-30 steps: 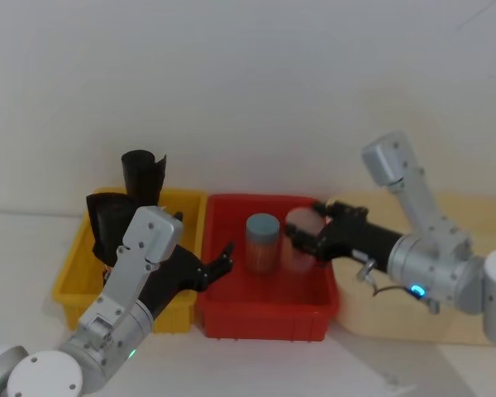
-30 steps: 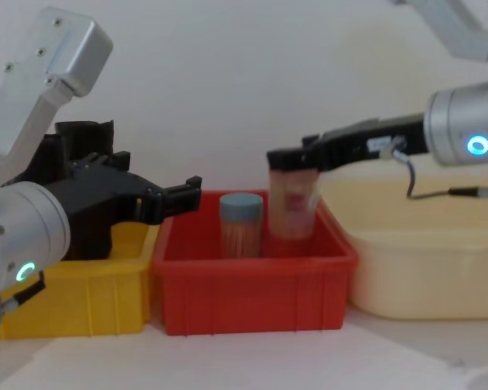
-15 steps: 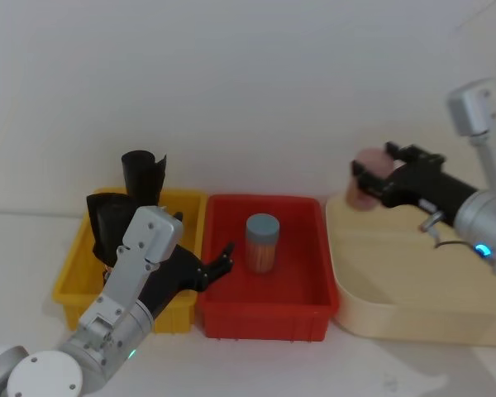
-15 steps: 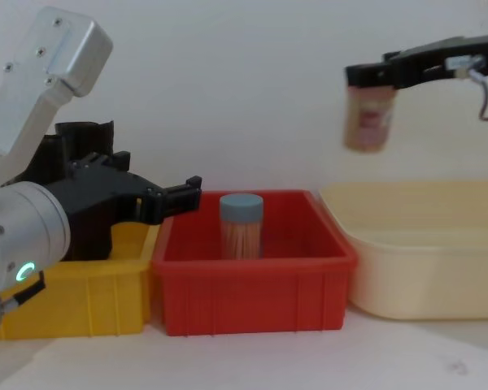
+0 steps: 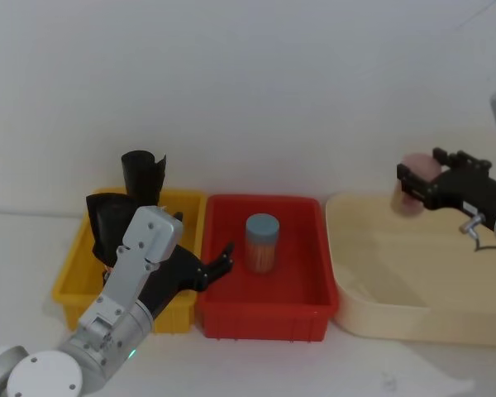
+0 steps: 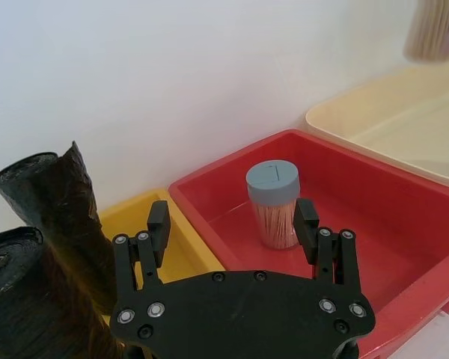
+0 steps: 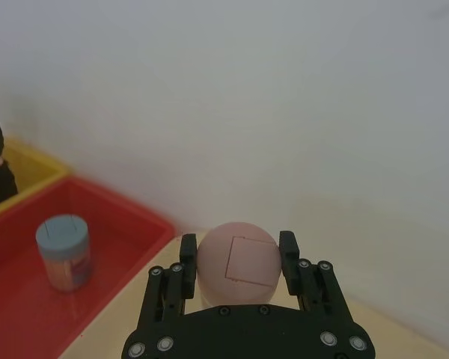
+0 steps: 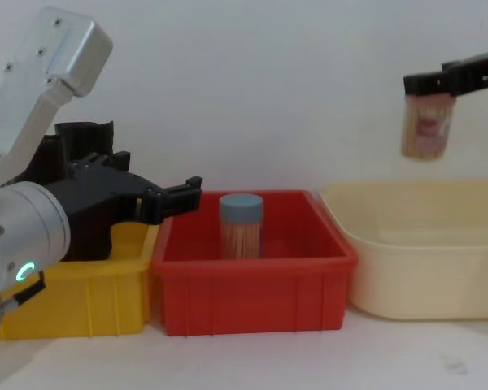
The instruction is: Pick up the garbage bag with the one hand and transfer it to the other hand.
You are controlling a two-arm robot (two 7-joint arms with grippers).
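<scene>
Pickup not begun: left tool (image 6: 232, 218), spread left of the red bin (image 8: 252, 280), must reach the garbage bag (image 6: 30, 307); right tool (image 7: 237, 245) pinches a jar (image 8: 425, 130).

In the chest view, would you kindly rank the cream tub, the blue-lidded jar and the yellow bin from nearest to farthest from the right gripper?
1. Cream tub, below the right gripper and its pink-lidded jar.
2. Blue-lidded jar, in the red bin.
3. Yellow bin, far left.
</scene>
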